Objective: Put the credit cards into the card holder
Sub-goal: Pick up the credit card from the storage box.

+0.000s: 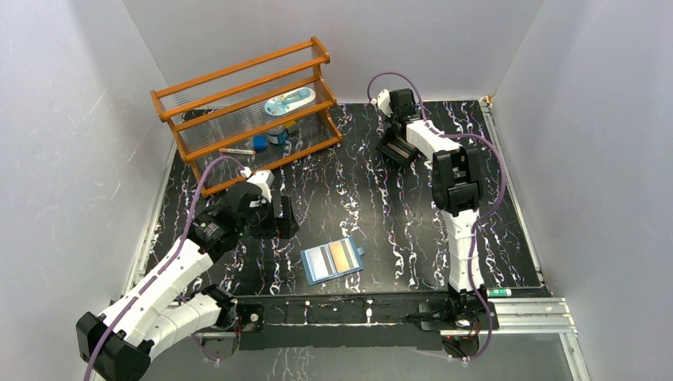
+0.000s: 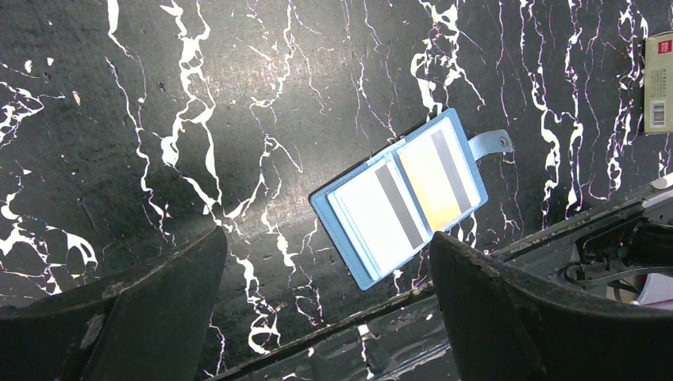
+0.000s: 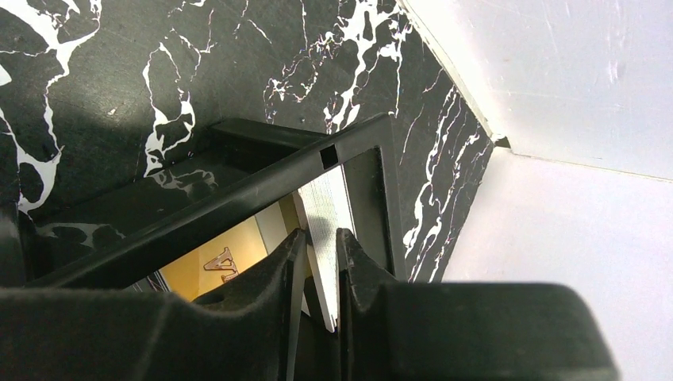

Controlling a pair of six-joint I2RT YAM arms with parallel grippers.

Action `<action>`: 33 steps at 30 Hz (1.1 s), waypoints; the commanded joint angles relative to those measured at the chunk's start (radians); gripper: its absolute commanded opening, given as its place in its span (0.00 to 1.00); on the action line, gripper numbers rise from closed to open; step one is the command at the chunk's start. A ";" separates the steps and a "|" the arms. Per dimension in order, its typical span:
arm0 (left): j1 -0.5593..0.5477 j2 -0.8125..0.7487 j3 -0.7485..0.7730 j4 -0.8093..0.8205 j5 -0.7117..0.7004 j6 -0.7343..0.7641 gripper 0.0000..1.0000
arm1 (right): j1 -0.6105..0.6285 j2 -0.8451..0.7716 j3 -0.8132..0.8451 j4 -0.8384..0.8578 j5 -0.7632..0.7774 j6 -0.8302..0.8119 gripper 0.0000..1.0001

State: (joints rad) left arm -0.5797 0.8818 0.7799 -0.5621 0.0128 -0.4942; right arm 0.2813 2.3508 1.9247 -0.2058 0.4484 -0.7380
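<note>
The card holder (image 1: 332, 260) lies open and flat on the table (image 1: 381, 198), near its front edge. A pale card (image 2: 373, 218) and an orange card (image 2: 435, 178) show in its two leaves, and its snap tab (image 2: 492, 143) is turned outward. Further credit cards (image 3: 325, 206) stand on edge in a black tray (image 3: 262, 186) well beyond the card holder, toward its far right. The right gripper (image 3: 321, 238) is inside that tray, its fingers drawn close together with the pale card edges filling the gap, so it appears about to clamp on them. The left gripper (image 1: 274, 216) hangs just to the left of the card holder, fingers spread wide with nothing between them. Principal hazard: the edge between the fingers looks like several cards rather than one. A multi-card pick is likely to fan out or shed a card on the way to the card holder, and it would not enter a single slot. Second hazard: the tray rim runs close past the grasp, so a lift that is not straight may snag the cards and twist them between the pads. Third hazard: nothing restrains the card holder—a card pushed in at a shallow angle may slide it across the table or fold a leaf shut instead of seating. Both visible leaves already show a card, so a wrong slot choice would jam.
</note>
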 commanded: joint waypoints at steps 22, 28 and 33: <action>-0.002 -0.009 0.005 -0.014 -0.020 0.006 0.99 | -0.014 0.005 0.040 0.083 0.075 -0.043 0.24; -0.003 -0.009 0.004 -0.014 -0.020 0.005 0.99 | -0.013 -0.032 0.045 0.087 0.072 -0.041 0.21; -0.003 -0.009 0.005 -0.014 -0.020 0.005 0.99 | -0.013 -0.042 0.040 0.085 0.073 -0.041 0.20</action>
State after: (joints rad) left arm -0.5800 0.8818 0.7799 -0.5621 0.0063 -0.4942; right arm 0.2768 2.3669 1.9263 -0.1799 0.4953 -0.7673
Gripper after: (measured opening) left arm 0.985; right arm 0.206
